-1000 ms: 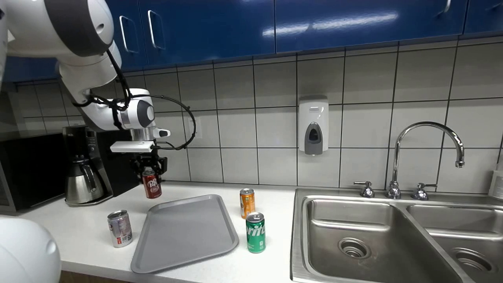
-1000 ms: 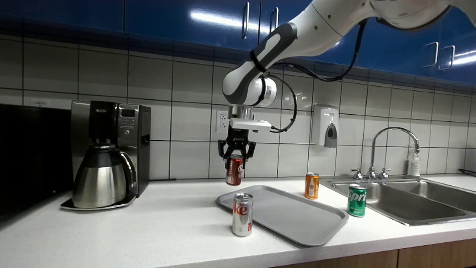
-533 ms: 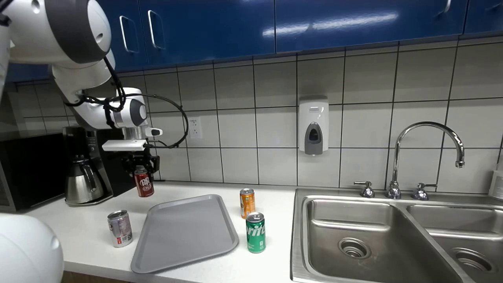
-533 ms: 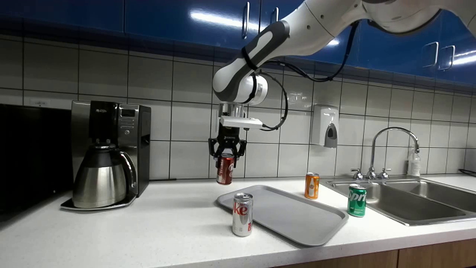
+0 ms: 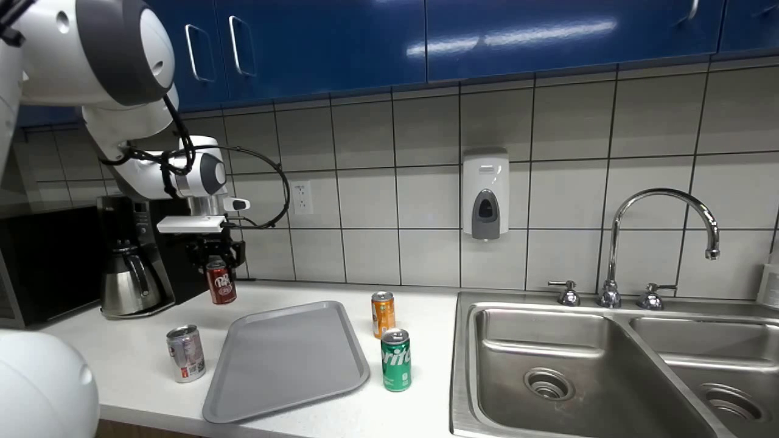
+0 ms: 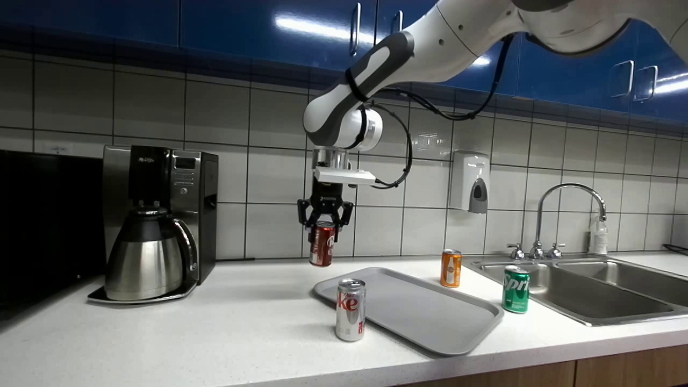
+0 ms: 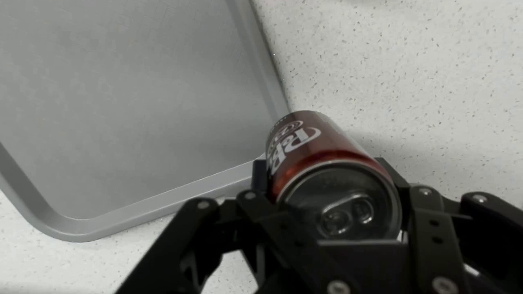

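Note:
My gripper (image 6: 323,235) is shut on a dark red Dr Pepper can (image 6: 321,251), one finger on each side. The gripper (image 5: 214,265) holds the can (image 5: 221,288) slightly tilted above the counter, near the tray's far left corner. In the wrist view the gripper (image 7: 326,175) has the can (image 7: 312,136) between its fingers, the tab end towards the camera. The grey tray (image 5: 292,359) lies flat with nothing on it; it also shows in the wrist view (image 7: 135,110). A silver Coke can (image 6: 350,313) stands upright beside the tray.
An orange can (image 5: 383,315) and a green Sprite can (image 5: 396,364) stand upright on the tray's sink side. A coffee maker with a steel carafe (image 6: 144,263) and a black appliance (image 6: 48,231) stand at the left. The sink (image 5: 462,371) is at the right, with a tall faucet (image 5: 614,243).
My gripper and the held can have moved left, towards the coffee maker, mostly in the first half second and only slightly since. The tray and the standing cans have not moved.

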Controlling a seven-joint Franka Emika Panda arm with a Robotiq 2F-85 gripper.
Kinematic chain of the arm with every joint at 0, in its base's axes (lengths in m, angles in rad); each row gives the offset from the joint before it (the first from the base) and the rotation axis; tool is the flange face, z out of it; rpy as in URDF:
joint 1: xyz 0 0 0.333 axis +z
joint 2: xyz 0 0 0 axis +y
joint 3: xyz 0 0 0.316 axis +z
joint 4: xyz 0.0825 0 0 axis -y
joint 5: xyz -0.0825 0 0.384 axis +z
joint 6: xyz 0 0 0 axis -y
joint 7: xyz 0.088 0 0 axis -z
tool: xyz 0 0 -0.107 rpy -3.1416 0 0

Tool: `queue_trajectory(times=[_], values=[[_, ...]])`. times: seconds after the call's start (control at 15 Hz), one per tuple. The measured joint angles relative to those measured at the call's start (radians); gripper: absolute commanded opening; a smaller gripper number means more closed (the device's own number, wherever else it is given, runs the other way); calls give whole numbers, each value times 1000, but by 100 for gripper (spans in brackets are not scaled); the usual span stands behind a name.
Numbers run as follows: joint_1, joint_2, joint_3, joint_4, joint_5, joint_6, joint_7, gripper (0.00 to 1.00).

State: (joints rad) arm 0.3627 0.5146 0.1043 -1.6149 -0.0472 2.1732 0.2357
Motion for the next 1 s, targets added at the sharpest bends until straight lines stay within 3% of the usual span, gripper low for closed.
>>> queue_trajectory(times=[1.0], values=[[111, 122, 45, 165, 2, -80, 81, 38]])
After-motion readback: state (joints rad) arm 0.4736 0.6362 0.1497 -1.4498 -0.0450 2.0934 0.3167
